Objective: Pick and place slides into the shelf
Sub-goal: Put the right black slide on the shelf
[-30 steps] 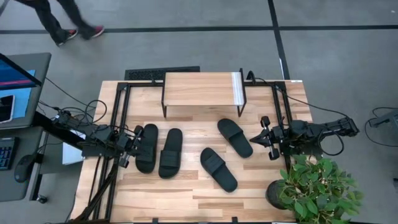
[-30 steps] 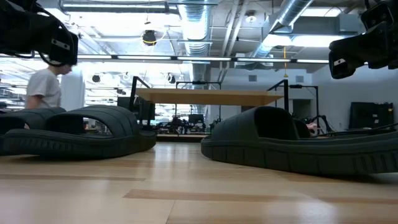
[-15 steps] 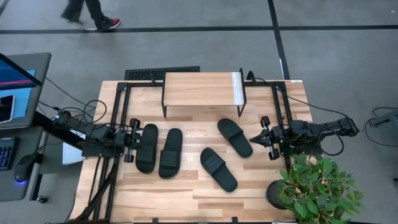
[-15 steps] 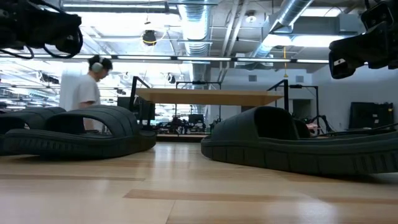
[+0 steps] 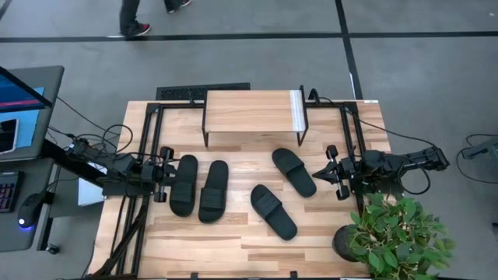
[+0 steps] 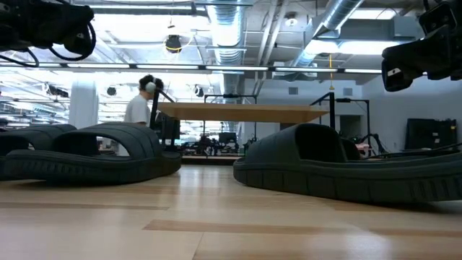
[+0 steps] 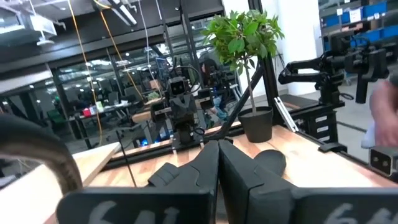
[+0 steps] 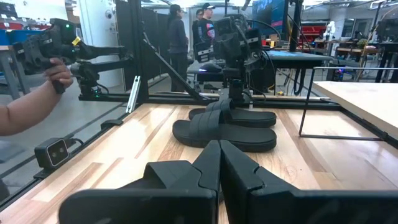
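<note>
Wooden worktop (image 5: 233,233) carries four black slides: two side by side at left (image 5: 184,184) (image 5: 213,190), two toward the centre-right (image 5: 293,172) (image 5: 273,211). None sits on the shelf (image 5: 250,110) at the far edge. Left tool (image 5: 161,176), fingers pressed together, hovers just beside the leftmost slide. Right tool (image 5: 333,173), fingers pressed together, waits near the potted plant (image 5: 393,233). Both tools hold nothing.
</note>
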Action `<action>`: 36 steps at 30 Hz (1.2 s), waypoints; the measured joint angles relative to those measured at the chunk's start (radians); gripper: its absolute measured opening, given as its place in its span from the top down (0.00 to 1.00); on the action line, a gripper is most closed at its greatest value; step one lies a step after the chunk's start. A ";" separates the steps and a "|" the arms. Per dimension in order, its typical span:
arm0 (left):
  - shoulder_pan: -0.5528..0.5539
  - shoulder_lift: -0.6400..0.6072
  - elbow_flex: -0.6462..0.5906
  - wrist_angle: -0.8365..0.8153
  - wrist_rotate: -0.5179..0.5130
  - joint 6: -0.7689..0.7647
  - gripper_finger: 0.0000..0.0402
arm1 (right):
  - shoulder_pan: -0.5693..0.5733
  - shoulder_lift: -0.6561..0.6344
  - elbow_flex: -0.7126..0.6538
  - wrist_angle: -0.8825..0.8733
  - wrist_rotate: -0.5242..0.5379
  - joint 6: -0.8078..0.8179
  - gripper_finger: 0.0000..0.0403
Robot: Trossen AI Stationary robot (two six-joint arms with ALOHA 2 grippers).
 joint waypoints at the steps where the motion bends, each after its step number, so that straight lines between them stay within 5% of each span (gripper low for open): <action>1: 0.000 0.000 0.000 0.000 0.000 0.017 1.00 | 0.000 0.000 0.000 0.000 0.000 0.000 1.00; 8: 0.000 0.000 0.002 -0.002 0.000 0.159 1.00 | 0.000 0.000 0.000 0.000 0.000 0.000 1.00; 36: 0.000 0.007 0.005 -0.183 0.006 0.076 1.00 | -0.041 0.000 0.000 0.000 0.003 0.000 1.00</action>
